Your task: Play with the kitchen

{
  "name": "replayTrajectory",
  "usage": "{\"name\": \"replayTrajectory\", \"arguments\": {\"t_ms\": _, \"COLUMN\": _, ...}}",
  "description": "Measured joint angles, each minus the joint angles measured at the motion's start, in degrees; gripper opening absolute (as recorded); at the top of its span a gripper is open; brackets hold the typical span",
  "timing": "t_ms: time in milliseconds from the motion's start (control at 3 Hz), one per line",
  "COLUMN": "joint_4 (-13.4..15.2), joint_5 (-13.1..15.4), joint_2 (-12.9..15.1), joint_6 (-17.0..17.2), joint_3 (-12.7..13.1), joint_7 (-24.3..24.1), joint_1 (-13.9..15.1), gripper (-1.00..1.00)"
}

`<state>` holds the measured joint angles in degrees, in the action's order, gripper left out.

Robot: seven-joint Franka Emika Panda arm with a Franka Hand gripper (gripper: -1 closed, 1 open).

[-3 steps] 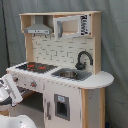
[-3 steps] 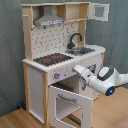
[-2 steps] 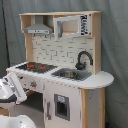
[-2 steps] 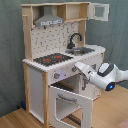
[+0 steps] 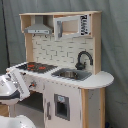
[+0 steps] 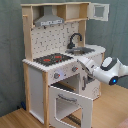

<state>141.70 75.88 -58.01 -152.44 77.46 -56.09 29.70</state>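
One kitchen point(image 6: 55, 65) on wood floor point(image 6: 15, 120), grey backdrop point(image 6: 10, 50), end effector point(image 6: 85, 62) grip unclear

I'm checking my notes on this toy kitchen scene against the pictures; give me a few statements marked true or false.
1. The oven door hangs open in the second exterior view. True.
2. The faucet is white. False: it is black.
3. The hob has red rings. True.
4. The gripper is inside the sink. False: it is at the kitchen front, near the knobs.
5. The hood sits above the hob. True.
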Motion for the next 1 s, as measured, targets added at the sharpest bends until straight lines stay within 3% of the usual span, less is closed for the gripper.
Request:
{"name": "replayTrajectory", "arguments": {"t_ms": 333, "joint_4": 0.21, "joint_5": 5.56, "joint_2": 0.00, "joint_6": -0.84, "joint_3": -1.85, "joint_7": -1.46, "joint_1": -0.15, "gripper": 1.00}}
{"name": "replayTrajectory", "arguments": {"t_ms": 1000, "joint_4": 1.64, "joint_5": 16.53, "joint_2": 0.00, "joint_6": -0.96, "joint_3": -1.06, "joint_7": -8.84, "joint_1": -0.15, "gripper": 1.00}}
